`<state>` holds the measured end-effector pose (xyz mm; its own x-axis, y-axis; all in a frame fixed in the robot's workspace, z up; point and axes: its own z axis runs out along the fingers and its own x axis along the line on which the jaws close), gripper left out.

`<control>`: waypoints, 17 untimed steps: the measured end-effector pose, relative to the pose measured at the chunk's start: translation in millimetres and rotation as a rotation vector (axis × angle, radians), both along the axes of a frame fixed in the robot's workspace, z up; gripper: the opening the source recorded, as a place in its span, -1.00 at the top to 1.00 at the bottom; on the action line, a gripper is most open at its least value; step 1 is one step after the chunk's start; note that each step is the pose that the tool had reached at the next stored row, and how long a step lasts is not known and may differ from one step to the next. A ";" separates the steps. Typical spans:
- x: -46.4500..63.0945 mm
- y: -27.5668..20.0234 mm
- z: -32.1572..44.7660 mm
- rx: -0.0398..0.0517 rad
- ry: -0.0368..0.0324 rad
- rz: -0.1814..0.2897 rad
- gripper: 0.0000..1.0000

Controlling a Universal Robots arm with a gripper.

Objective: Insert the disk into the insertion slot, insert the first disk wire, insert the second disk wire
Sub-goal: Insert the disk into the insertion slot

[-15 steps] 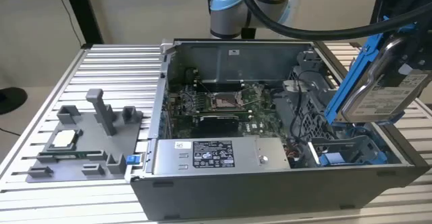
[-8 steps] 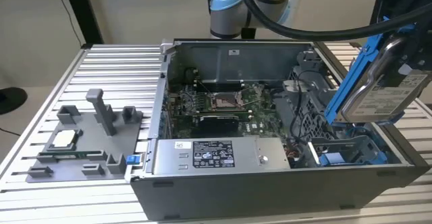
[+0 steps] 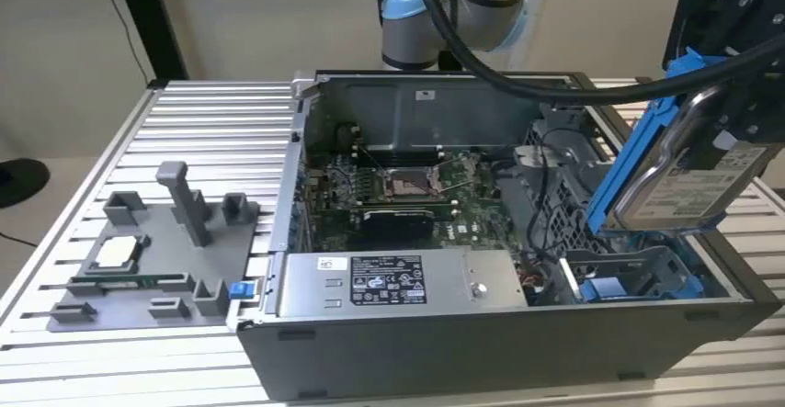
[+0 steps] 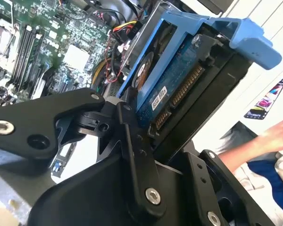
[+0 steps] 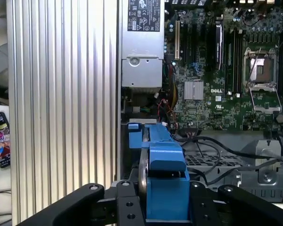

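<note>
Exterior view: the gripper (image 3: 733, 122) is closed on the disk (image 3: 681, 182) and holds it aloft. The disk's long axis is steep and tilted, and the insertion slot (image 3: 631, 274) lies just below its lower end, apart.
Second wrist view: the fingers (image 4: 221, 80) pinch the disk's (image 4: 179, 80) broad faces, with the connector edge toward the wrist.
First wrist view: the disk (image 5: 166, 183) is seen edge-on, pointing into the computer case (image 5: 141, 61).

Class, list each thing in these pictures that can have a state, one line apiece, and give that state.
gripper: shut on the disk.
disk: held tilted above the insertion slot, not yet in.
insertion slot: no disk in it.
computer case: side open, inside exposed.
processor socket: bare, no cooler on it.
</note>
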<state>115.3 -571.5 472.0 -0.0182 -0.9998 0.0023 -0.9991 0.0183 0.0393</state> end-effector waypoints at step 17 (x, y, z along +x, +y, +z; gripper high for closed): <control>6.0 -0.2 -22.6 0.0027 0.0000 0.000 1.00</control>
